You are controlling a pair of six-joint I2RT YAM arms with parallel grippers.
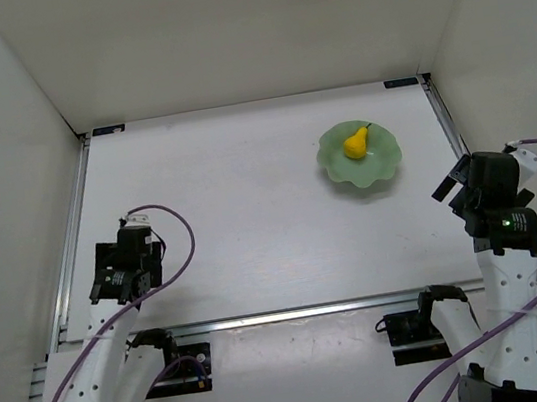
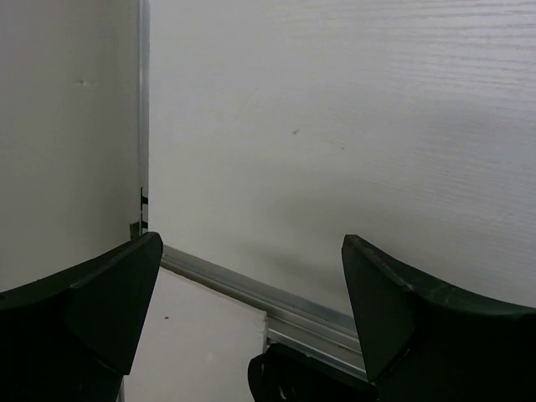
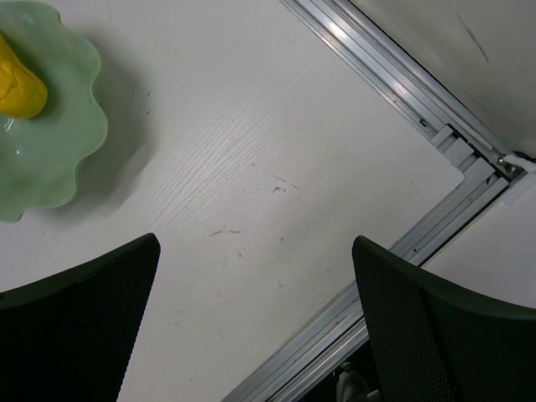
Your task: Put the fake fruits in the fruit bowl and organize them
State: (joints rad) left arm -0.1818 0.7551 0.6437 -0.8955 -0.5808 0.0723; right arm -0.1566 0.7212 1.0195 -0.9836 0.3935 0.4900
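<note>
A small yellow pear [image 1: 355,144] with a dark stem lies in the pale mint-green scalloped bowl [image 1: 385,165] at the back right of the table. The bowl [image 3: 59,159] and part of the pear [image 3: 18,86] also show at the top left of the right wrist view. My right gripper [image 1: 457,188] is open and empty, near the table's right edge, in front and to the right of the bowl; in its wrist view [image 3: 251,285] only bare table lies between the fingers. My left gripper [image 1: 132,232] is open and empty at the left side, far from the bowl; its wrist view [image 2: 251,285] shows bare table and rail.
White walls enclose the table at the back and both sides. Aluminium rails [image 1: 295,312] run along the table's front, the left edge [image 1: 71,230] and the right edge [image 3: 394,84]. Purple cables [image 1: 186,244] loop from both arms.
</note>
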